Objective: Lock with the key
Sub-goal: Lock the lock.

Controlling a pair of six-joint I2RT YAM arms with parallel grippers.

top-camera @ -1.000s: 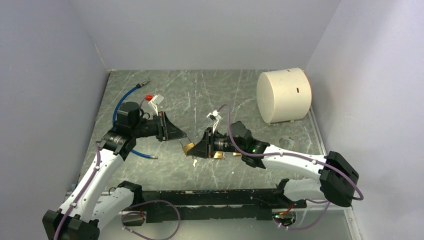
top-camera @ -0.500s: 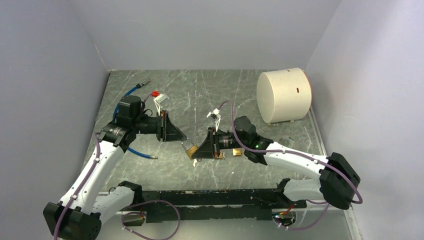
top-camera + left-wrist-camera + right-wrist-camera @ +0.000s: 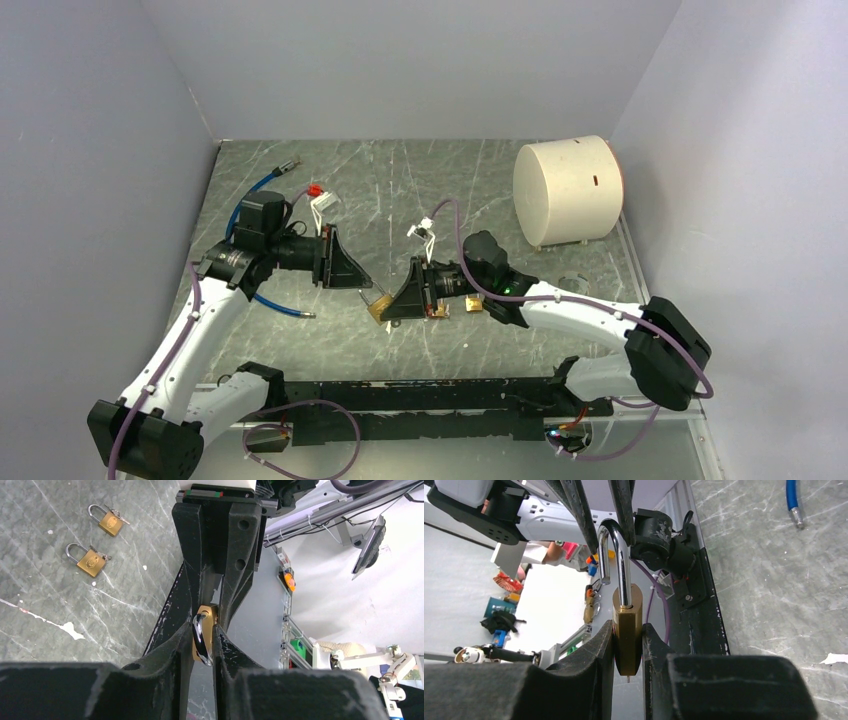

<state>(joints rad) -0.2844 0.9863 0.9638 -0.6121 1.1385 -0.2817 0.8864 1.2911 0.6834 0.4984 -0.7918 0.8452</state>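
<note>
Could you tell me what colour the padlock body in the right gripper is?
The padlock body is brass gold, clearest in the right wrist view.

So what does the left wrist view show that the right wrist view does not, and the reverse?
Only left wrist: two spare padlocks lying on the table. Only right wrist: a blue hose end, and the shackle standing open. Both: the padlock clamped in the right gripper, its shackle between the left fingers.

Nothing can be read: the held padlock [image 3: 627,625] shows a bare brass edge, and the spare padlocks [image 3: 92,562] on the desk [image 3: 45,600] are too small.
</note>
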